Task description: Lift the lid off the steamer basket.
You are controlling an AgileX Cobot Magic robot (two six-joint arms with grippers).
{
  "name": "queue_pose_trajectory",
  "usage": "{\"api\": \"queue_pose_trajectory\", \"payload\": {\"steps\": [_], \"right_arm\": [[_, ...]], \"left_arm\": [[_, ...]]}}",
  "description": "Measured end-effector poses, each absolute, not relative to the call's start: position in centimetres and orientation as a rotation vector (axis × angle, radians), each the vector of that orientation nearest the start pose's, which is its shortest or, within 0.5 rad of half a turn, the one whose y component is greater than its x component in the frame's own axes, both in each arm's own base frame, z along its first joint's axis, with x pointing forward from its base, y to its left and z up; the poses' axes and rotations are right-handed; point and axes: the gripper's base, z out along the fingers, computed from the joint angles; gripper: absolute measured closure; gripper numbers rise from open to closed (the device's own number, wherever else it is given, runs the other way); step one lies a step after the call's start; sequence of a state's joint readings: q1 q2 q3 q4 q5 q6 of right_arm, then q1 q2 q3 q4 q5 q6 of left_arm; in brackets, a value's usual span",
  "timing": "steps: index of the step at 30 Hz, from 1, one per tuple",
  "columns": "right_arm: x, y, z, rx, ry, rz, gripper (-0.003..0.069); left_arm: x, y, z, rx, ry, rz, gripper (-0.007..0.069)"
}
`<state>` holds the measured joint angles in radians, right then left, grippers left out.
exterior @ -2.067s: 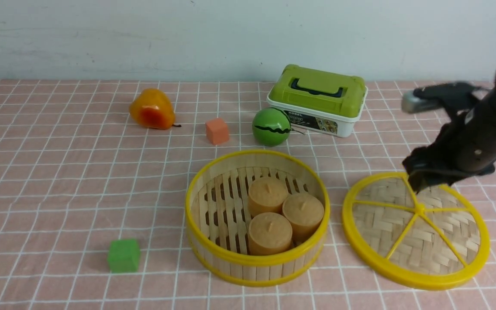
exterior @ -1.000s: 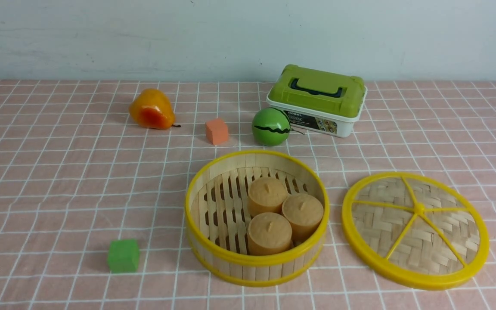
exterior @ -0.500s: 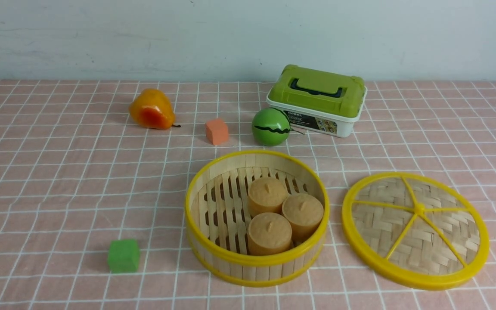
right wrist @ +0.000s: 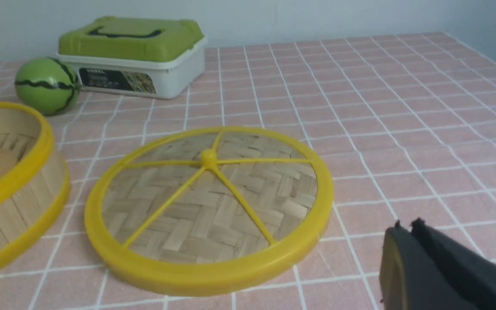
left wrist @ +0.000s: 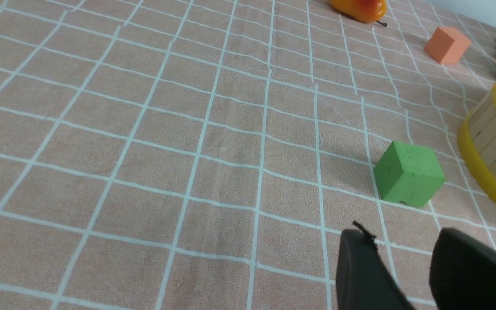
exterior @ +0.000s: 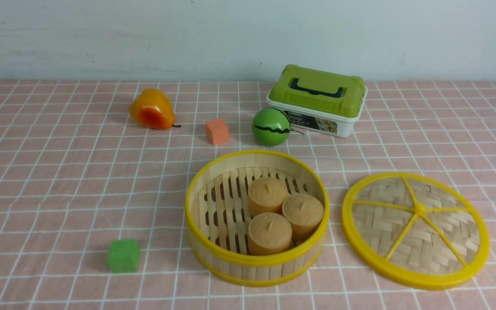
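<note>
The lid (exterior: 416, 230), a woven bamboo disc with yellow rim and spokes, lies flat on the cloth right of the steamer basket (exterior: 256, 217); it also shows in the right wrist view (right wrist: 209, 204). The basket stands uncovered with three tan cakes (exterior: 284, 213) inside; its wall shows in the right wrist view (right wrist: 11, 189) and the left wrist view (left wrist: 495, 142). Neither gripper shows in the front view. My right gripper (right wrist: 405, 226) is shut and empty, low beside the lid. My left gripper (left wrist: 403, 241) is open and empty, near a green cube (left wrist: 408, 174).
A white box with green lid (exterior: 317, 101), a green striped ball (exterior: 271, 126), an orange cube (exterior: 216, 131) and an orange pear (exterior: 151, 109) sit behind the basket. The green cube (exterior: 123, 255) sits front left on the pink checked cloth (exterior: 58, 181).
The right arm, above the lid's far edge 2.1 s ago, has drawn back out of the front view. The lid and basket have not moved.
</note>
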<state>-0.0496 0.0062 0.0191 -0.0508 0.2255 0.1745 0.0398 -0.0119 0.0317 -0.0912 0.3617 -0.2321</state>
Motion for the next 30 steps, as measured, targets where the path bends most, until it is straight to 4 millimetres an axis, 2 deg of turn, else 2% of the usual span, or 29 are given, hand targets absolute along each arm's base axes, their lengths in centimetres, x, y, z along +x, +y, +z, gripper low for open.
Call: {"api": "queue_pose_trajectory", "payload": {"steps": [7,30], "right_arm": [[5.33,-0.42,17.4,0.176,1.834,0.039,0.0672],[5.2,-0.39,17.3,0.191,1.869,0.05,0.0664]], "left_arm": [[5.3,-0.08,17.07,-0.309,1.844,-0.221,0.0386],[5.3,-0.08,17.07,-0.309,1.844,-0.221,0.0386]]}}
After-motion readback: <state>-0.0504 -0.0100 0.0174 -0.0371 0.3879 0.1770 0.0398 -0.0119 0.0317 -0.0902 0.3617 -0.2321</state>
